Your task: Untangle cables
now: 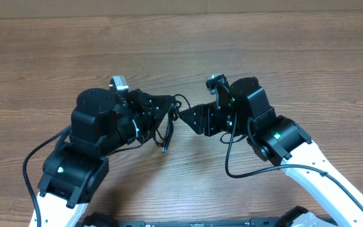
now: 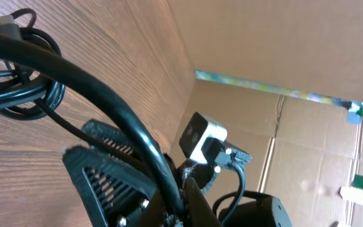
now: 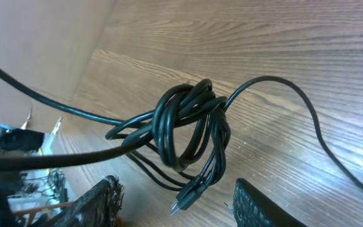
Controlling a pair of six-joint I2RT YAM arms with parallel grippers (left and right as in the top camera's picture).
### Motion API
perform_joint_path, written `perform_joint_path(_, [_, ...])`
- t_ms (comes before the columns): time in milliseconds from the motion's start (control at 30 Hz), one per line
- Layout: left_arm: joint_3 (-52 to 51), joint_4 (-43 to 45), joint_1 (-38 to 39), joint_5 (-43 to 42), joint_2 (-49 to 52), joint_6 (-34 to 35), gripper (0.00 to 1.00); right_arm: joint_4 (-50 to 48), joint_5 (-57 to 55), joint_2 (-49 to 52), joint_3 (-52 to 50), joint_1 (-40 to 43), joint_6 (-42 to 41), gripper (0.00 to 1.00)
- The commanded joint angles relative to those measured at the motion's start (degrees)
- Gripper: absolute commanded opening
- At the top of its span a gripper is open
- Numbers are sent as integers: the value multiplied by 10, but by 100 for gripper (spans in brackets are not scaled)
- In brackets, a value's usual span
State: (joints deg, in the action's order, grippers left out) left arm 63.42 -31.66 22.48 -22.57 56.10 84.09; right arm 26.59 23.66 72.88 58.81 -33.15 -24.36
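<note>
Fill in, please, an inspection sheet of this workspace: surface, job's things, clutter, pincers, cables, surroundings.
Surface: wooden table, brown grain.
Job's things: cables, thin and black, knotted in loops; one plug end hangs down.
Clutter: nothing seen.
Pincers: left pincer shut on the cables; right pincer open, one finger on each side of the plug end.
Cables: thicker arm wires loop beside the right arm.
Surroundings: cardboard walls.

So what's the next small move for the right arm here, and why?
Probably close the right gripper on the plug end and draw it gently away. It hangs between the open jaws, just below the knotted cables, and the left gripper is shut on them.
</note>
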Motion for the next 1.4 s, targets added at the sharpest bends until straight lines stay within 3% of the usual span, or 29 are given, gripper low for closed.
perform_joint_path(0, [9,6,0,-17,-11,3,4,-6,0,-2,4,-2,9,55])
perform_joint_path(67, [9,6,0,-14,-11,3,4,-23,74,-2,4,-2,49,57])
perform_joint_path(133, [9,6,0,-14,-11,4,4,-45,135,-2,4,-2,69,66])
perform_joint_path(333, [9,7,1,-41,-11,19,4,-107,123,-2,4,-19,99,73])
perform_joint_path(400, [9,7,0,-50,-11,22,4,-112,97,-2,4,-20,99,64])
perform_joint_path(533, [9,7,0,-48,-11,23,4,-104,99,-2,4,-20,98,4])
perform_joint_path(667, [9,-17,0,41,-11,-45,4,-101,280,-3,4,-20,94,4])
perform_joint_path(800, [9,-107,0,156,-8,-57,4,-120,472,-3,4,-20,95,4])
perform_joint_path(833, [9,-120,0,159,-6,-57,4,-117,466,-3,4,-20,100,4])
perform_joint_path(933, [9,-137,0,148,3,-57,4,-66,261,-2,4,-20,108,4])
perform_joint_path(1033, [9,-158,0,151,9,-57,4,-66,166,-2,4,-16,3,4])
perform_joint_path(1100, [9,-164,0,154,15,-57,4,-100,207,-2,4,-16,-23,4])
perform_joint_path(1267, [9,-164,0,159,43,-57,4,-238,475,-2,4,-16,-31,4])
perform_joint_path(1333, [9,-166,0,159,52,-58,4,-243,502,-2,4,-16,-21,4])
perform_joint_path(1367, [9,-166,0,155,55,-61,4,-230,500,-2,4,-16,-10,10])
